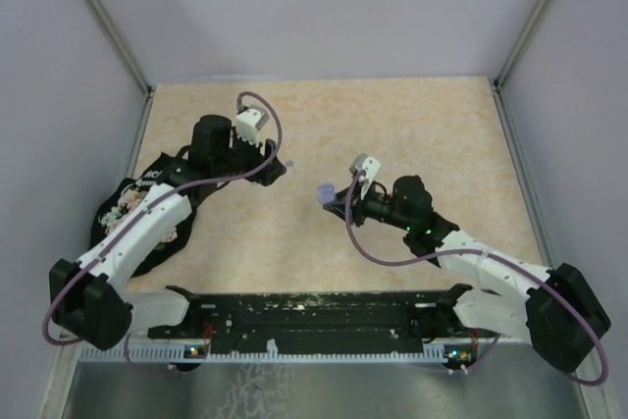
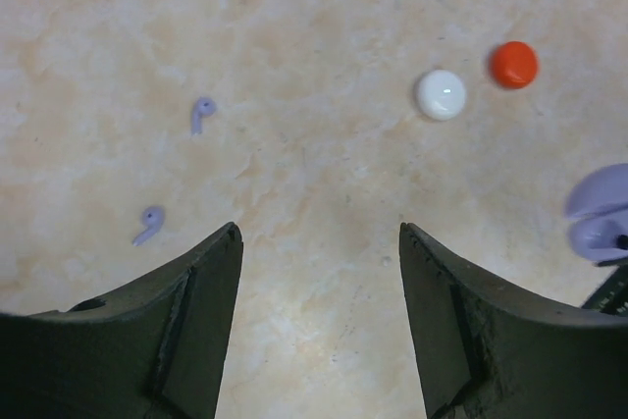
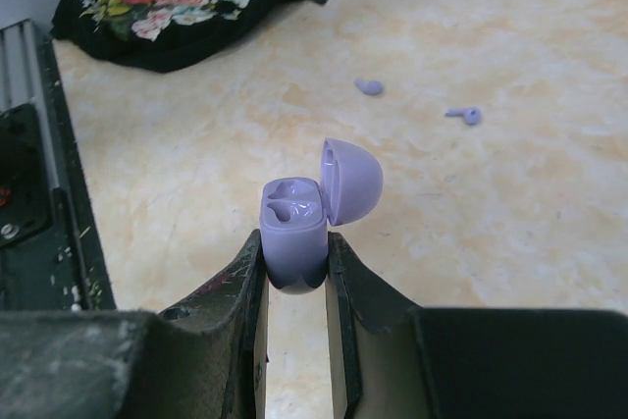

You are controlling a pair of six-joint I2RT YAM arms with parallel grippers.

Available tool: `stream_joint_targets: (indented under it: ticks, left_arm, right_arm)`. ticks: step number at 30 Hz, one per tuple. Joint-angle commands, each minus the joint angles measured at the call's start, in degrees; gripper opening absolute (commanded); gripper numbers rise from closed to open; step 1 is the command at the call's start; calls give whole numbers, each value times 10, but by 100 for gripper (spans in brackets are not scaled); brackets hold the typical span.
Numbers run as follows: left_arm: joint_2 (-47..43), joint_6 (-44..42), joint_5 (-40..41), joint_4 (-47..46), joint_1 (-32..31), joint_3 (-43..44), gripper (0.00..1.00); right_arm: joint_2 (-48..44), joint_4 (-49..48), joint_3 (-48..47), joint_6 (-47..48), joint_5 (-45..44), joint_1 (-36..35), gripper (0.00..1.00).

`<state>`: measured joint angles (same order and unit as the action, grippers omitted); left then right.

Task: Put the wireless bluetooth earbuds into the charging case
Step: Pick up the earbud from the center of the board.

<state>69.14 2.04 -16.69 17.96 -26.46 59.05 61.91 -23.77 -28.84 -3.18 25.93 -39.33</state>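
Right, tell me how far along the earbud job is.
Done: the lilac charging case is open, clamped in the right gripper, sockets empty. In hand: the open left gripper hovers by two lilac earbuds on the table. Left: seat both.

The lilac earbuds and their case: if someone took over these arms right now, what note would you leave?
Left gripper: open, empty, above the table.
Right gripper: shut on the lilac case, lid open, nothing inside.
Far earbud and near earbud lie loose on the table, ahead of the left gripper.
Done: case held open. Left to do: seat both earbuds in the case.
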Motion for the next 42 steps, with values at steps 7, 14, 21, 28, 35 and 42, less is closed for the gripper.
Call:
stream_joint_targets:
  ticks: [7, 14, 21, 28, 35, 42]
  left_arm:
    - [146, 19, 127, 44, 54, 50, 68]
    - [242, 14, 175, 85, 60, 98, 67]
    - [313, 14, 194, 95, 60, 132, 58]
    - [367, 16, 215, 119, 60, 160, 48]
    - [393, 15, 213, 117, 60, 166, 42]
    - [414, 15, 205, 115, 60, 170, 37]
  right_arm:
    - [-74, -33, 28, 18, -113, 0, 0]
    - [-86, -29, 37, 19, -126, 1, 0]
    - [-92, -38, 45, 16, -138, 1, 0]
    - [-94, -42, 50, 8, -136, 1, 0]
    - [-99, -44, 55, 3, -136, 1, 0]
    - [-100, -44, 55, -1, -133, 1, 0]
